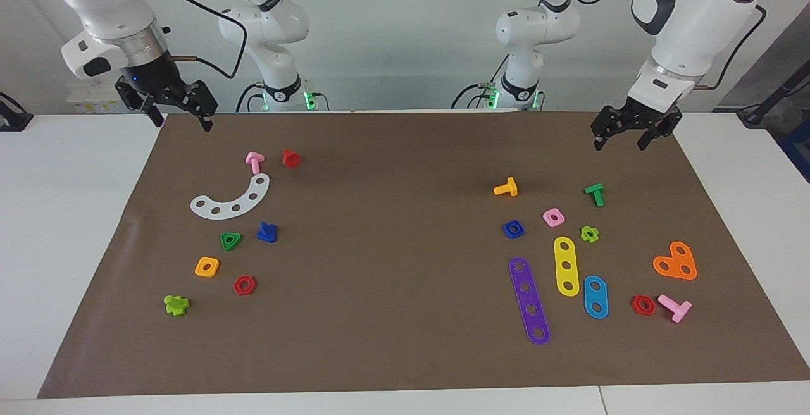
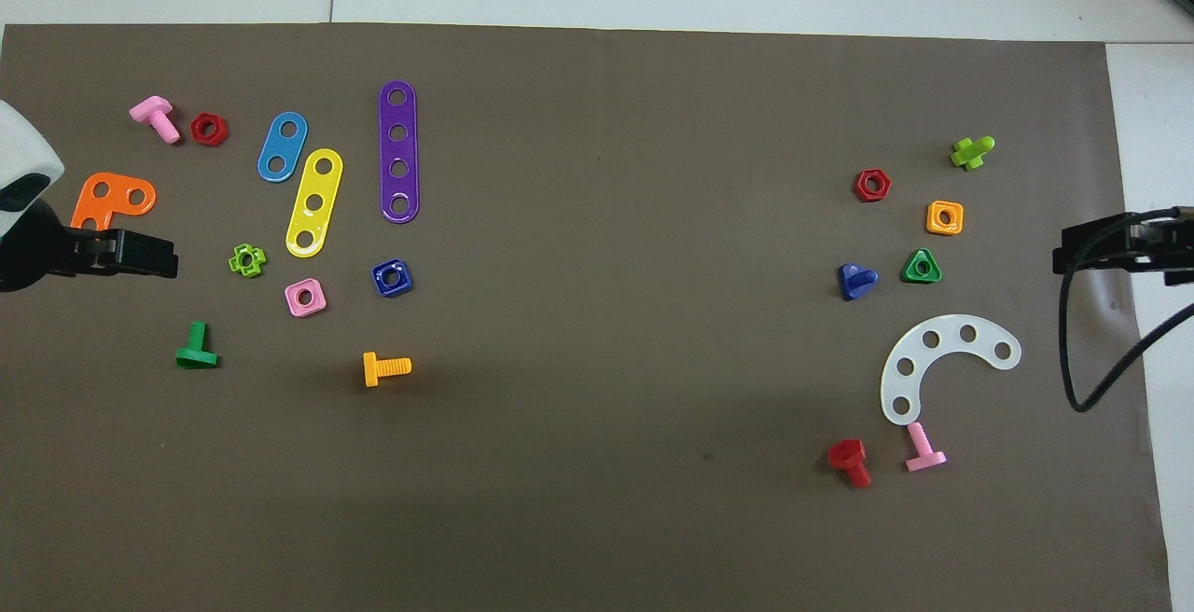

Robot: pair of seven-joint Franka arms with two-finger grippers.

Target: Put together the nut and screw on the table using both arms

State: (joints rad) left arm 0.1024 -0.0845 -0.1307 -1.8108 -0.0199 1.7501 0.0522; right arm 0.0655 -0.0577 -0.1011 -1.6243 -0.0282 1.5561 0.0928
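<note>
We see the right gripper [image 1: 180, 113] raised over the brown paper mat's [image 1: 392, 263] edge at the right arm's end of the tabletop [image 1: 69, 225], fingers apart and empty. The small dark blue plastic screw [image 1: 267, 232] lies on its side beside the green triangular nut [image 1: 230, 240] — its stubby shaft pointing sideways, roughly toward the right arm's end. Toward the left arm's end lies the small dark blue square plastic nut [image 1: 513, 229], flat, hole facing up, just beside the pink square nut [image 1: 554, 217]. The left gripper [image 1: 633, 135] hangs over the mat's edge — fingers spread, holding nothing.
</note>
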